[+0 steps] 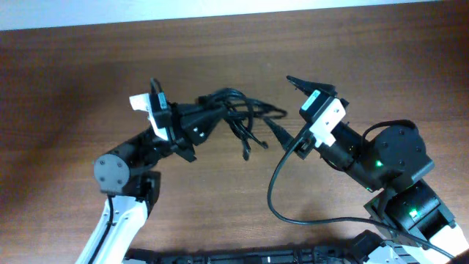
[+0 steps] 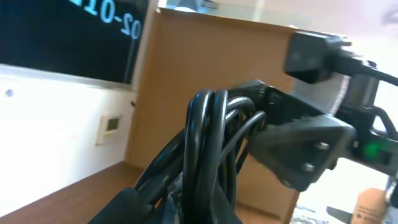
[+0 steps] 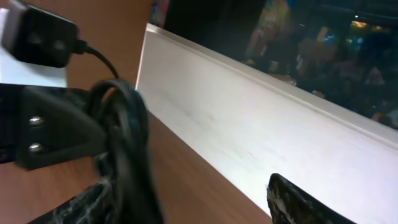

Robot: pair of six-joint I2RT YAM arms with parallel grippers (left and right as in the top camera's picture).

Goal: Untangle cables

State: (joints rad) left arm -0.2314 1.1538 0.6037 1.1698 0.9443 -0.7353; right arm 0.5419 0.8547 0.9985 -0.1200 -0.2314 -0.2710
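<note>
1. Fingers first: your left gripper (image 1: 196, 119) is clenched on the cables (image 1: 231, 108) and pinches the black bundle at its left end. In the left wrist view the loops arch up and over, right out of that pinch.
2. Your right gripper (image 1: 278, 103) is released. Its fingers (image 3: 305, 202) are spread wide, one tip on the far side of the tangle's right end and one on the near side. As far as I can see it grasps nothing.
3. The cables hang in the air between the two grippers. A couple of plug ends (image 1: 248, 150) dangle toward the near side. The bundle is held well clear of the wood.
4. Why it's held this way, by my read: the left is the anchor, so the right can straddle the knot and pick out a strand to draw off to the right.
5. Close on one strand only. Take the whole clump and you'd likely just tighten it.
6. Mind the thick arm wire (image 1: 272, 192) curving near the right arm. It isn't part of the tangle.
</note>
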